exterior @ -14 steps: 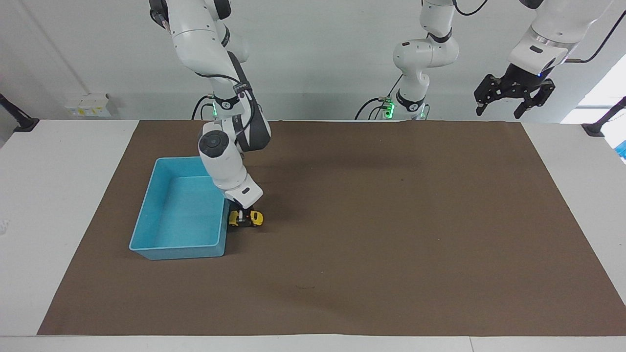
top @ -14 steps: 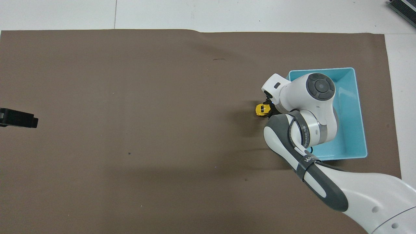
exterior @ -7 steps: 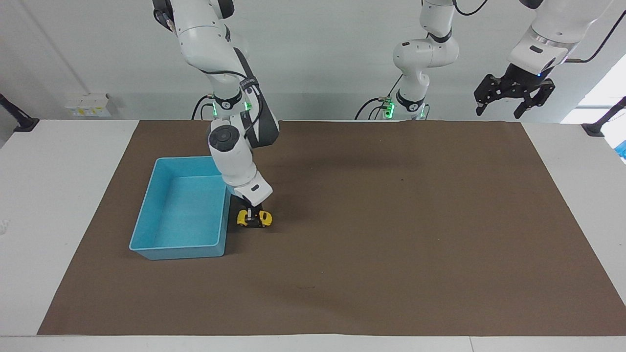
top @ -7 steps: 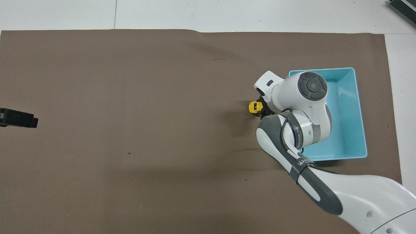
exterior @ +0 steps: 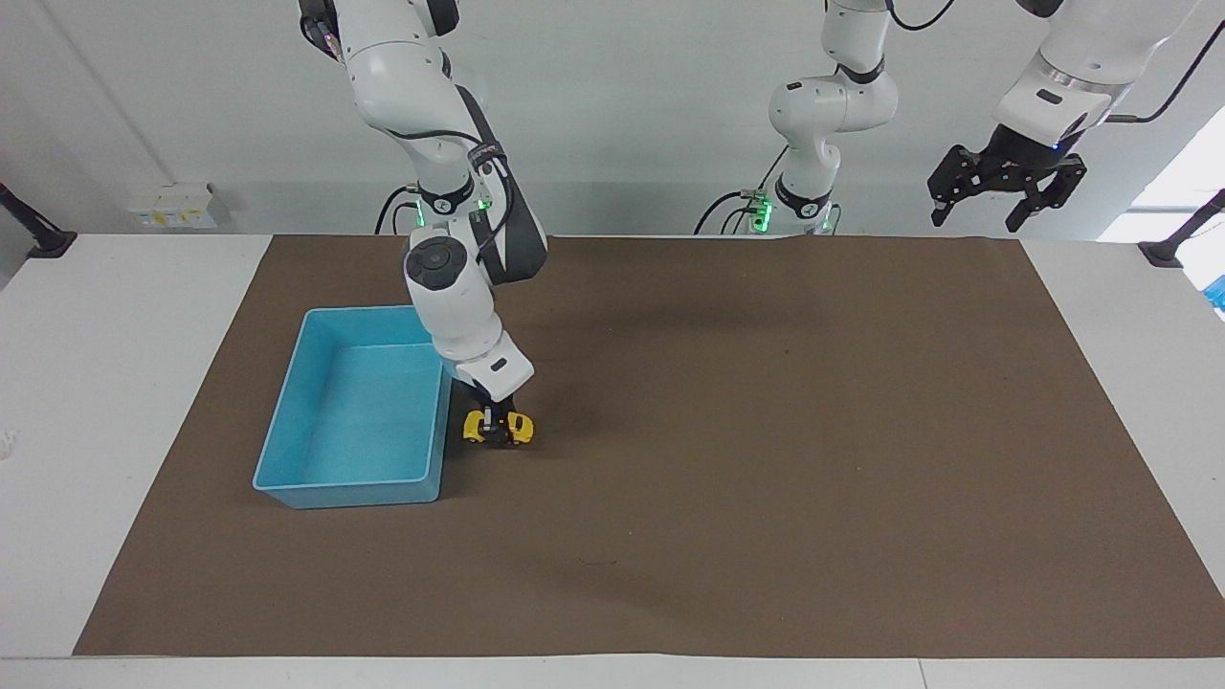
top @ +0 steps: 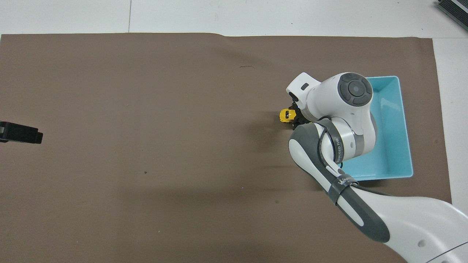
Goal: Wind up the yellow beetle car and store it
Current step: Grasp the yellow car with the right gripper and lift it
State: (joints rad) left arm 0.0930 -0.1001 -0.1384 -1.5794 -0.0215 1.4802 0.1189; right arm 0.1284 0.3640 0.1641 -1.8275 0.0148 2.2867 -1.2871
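Your right gripper (exterior: pixel 495 424) is clamping the tiny bright yellow beetle-shaped toy car (exterior: pixel 499 429), fingertips pinching across its narrow body from above. The car is held wheels-down just above the brown mat (exterior: pixel 766 431) covering the white surface (exterior: pixel 115 383), just beside the long wall of the light-blue rectangular plastic bin (exterior: pixel 356 411), close to it but apart from it.

Key relation: the car's long axis is running roughly along the table's length, one end pointing at the bin wall, the other toward the left arm's end of the table (from overhead only the end pointing away from the bin is showing, the wrist is covering the rest). So, as I read it, you're lifting the car, and the bin wall is limiting travel one way.

The bin is lying directly beside the gripper, so storing looks like a short lift and sideways carry.

Your left gripper (exterior: pixel 1005 187) is waiting, spread wide, raised near its own base, well apart from the car. The right arm is clearly the nearer one.
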